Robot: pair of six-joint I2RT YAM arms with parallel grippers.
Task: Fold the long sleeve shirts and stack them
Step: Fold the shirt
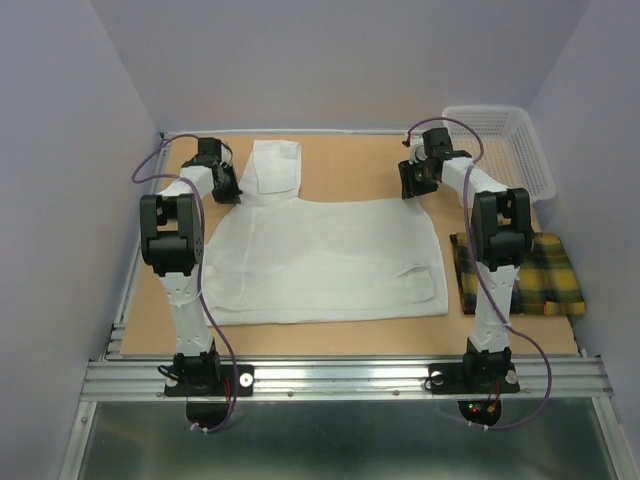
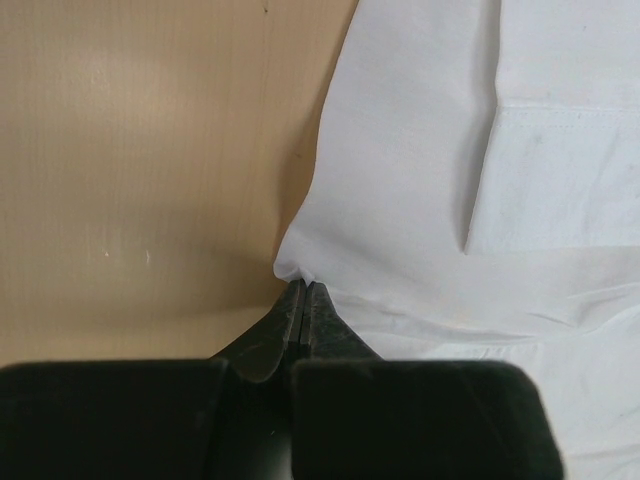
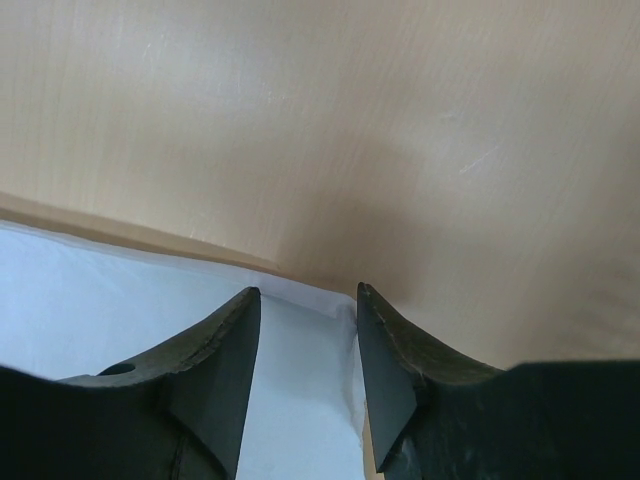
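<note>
Counting shirts first. What do we log as done? (Obs. A)

One of two, we judge. The plaid shirt (image 1: pixel 550 280) lies folded into a flat rectangle at the right side of the desk (image 1: pixel 350 165), partly hidden behind the right arm in the top view. The white mesh basket (image 1: pixel 500 140) stands at the far right corner, apart from it. (Obs. B)

And the white shirt? (Obs. A)

The white shirt (image 1: pixel 320 260) is mid-desk, spread wide between the two arms, not yet a compact fold. One piece juts toward the far edge, and a cuff lies across the near right part. We read that as early folding, with most of it left. (Obs. B)

End effectors? (Obs. A)

Left end effector (image 2: pixel 303 288): fingers pressed together, pinching the shirt's far left corner. Right end effector (image 3: pixel 308 300): fingers spread, straddling the far right corner with the cloth edge between them, no grip that we can see. (Obs. B)

Remaining? (Obs. A)

Our judgement: secure the right corner, carry the far edge over, reduce it to plaid size, then set one shirt on the other. Nothing stacked yet. (Obs. B)
</note>
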